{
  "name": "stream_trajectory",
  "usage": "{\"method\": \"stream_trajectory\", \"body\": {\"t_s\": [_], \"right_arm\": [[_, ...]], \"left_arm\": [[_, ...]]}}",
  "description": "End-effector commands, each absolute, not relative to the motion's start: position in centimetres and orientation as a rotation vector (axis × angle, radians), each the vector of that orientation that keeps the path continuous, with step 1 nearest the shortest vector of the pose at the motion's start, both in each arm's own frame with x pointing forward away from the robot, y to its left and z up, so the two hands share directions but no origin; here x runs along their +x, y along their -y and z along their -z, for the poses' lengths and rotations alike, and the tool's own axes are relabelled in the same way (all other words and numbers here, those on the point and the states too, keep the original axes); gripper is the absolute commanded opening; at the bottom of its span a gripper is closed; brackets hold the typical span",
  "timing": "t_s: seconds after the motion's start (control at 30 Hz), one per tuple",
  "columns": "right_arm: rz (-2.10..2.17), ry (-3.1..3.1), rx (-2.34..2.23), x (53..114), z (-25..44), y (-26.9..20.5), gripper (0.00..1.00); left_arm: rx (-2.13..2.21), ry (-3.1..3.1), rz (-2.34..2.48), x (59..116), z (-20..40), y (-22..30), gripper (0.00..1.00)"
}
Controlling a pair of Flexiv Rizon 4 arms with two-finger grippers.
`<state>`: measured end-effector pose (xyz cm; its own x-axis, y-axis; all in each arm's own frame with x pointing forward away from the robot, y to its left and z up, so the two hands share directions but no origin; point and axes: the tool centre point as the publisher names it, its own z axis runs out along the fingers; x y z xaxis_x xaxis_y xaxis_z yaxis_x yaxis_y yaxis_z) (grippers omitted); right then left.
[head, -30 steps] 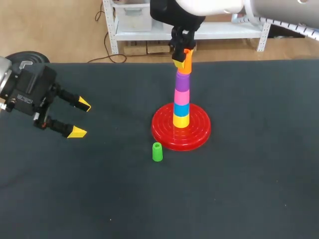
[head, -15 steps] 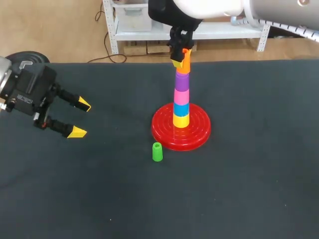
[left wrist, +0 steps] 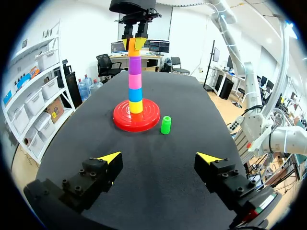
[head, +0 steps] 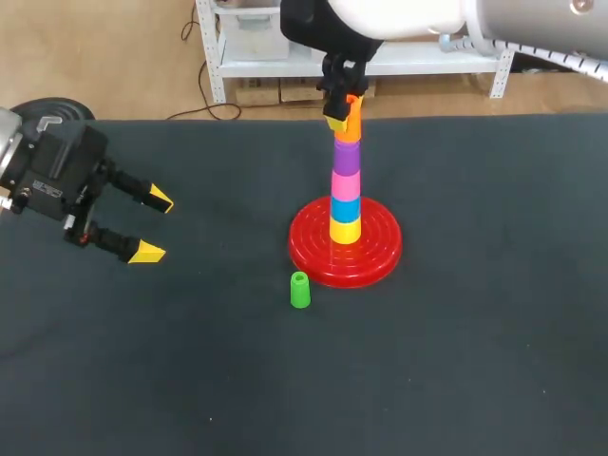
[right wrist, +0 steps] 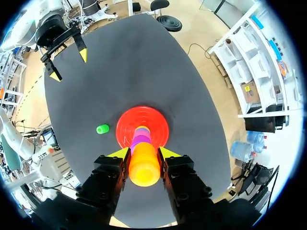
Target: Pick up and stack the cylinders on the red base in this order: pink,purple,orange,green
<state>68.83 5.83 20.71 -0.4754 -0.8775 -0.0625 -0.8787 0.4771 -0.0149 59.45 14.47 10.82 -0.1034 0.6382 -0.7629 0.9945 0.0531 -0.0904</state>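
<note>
- Red and round, the base [head: 375, 256] sits on the dark table [head: 475, 361] a little right of the middle of the head view. A column of cylinders rises from its centre.
- From the bottom up, the column is the yellow cylinder [head: 345, 231], blue cylinder [head: 345, 207], pink cylinder [head: 346, 182] and purple cylinder [head: 347, 156]. These 4 pieces rest one on another.
- The orange cylinder [head: 351, 131] is at the very top of the column, directly over the purple cylinder, in the upper middle of the frame. Whether it is fully seated there cannot be told.
- The right gripper [head: 344, 112] comes down from the top edge of the frame and pinches the orange cylinder. The right wrist view shows 1 yellow-tipped finger pressed against each side of it, with the purple cylinder and the base below.
- The green cylinder [head: 299, 290] stands upright on the table just below and left of the base. It is close to the rim but not touching it, and no gripper is near it.
- The left gripper [head: 144, 226] hangs over the table at the left side of the frame, well apart from the base. Its 2 fingers are spread wide with nothing between them.
- In the left wrist view, the base and the green cylinder lie ahead of those spread fingers.
</note>
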Motion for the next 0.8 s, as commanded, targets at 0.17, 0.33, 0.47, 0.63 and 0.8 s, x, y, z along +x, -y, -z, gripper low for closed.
{"method": "stream_trajectory", "body": {"t_s": [0.17,0.33,0.47,0.63,0.8], "right_arm": [[-0.023,-2.63,-1.567,68.08,-20.66,-5.83,0.0],[-0.02,-2.639,-1.577,68.12,-20.25,-5.93,0.0],[-0.018,-2.647,-1.573,68.3,-20.04,-5.81,0.0],[0.013,-2.656,-1.559,68.55,-20.12,-5.5,0.0],[0.016,-2.663,-1.553,68.65,-19.95,-5.26,0.0]], "left_arm": [[1.634,-1.794,0.859,59.45,-10.72,-14.52,1.0],[1.634,-1.794,0.859,59.45,-10.72,-14.52,1.0],[1.634,-1.794,0.859,59.45,-10.72,-14.52,1.0],[1.634,-1.794,0.859,59.45,-10.72,-14.52,1.0],[1.634,-1.794,0.859,59.45,-10.72,-14.52,1.0]]}}
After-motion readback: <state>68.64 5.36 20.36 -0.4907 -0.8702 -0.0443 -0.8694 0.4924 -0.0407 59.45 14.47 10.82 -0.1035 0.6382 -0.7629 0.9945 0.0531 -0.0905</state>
